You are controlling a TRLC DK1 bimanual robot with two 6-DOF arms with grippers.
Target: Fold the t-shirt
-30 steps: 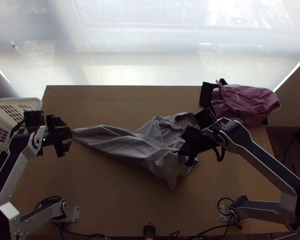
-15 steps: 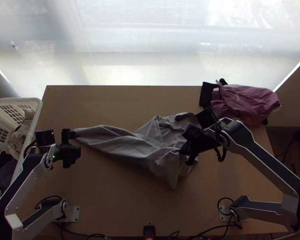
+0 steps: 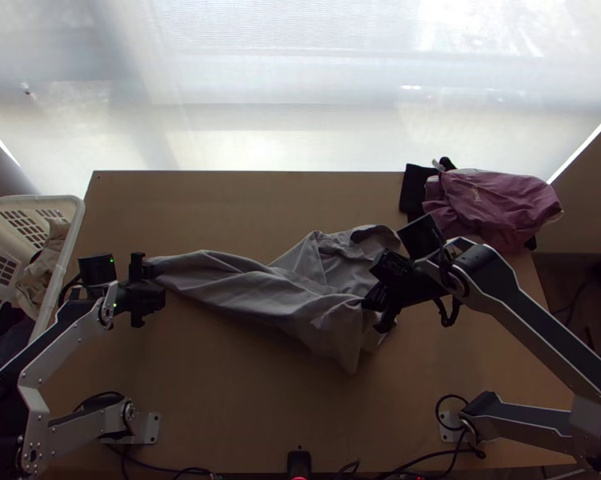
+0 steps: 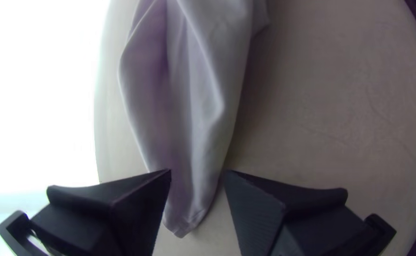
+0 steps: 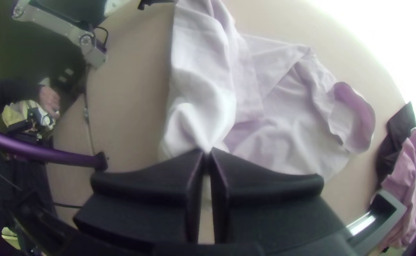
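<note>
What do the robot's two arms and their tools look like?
The left arm and right arm have silver-grey links with black parts and black joints. The left tool and right tool each have two wide black fingers. A small green light shines near the left arm's wrist.

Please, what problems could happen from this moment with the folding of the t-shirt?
The left gripper is open at the narrow end of the grey t-shirt; closing, it might catch several layers together. The right gripper pinches the t-shirt only at its fingertips, so the cloth could slip out if pulled. The t-shirt lies bunched, so folding it like this would probably leave creases.
</note>
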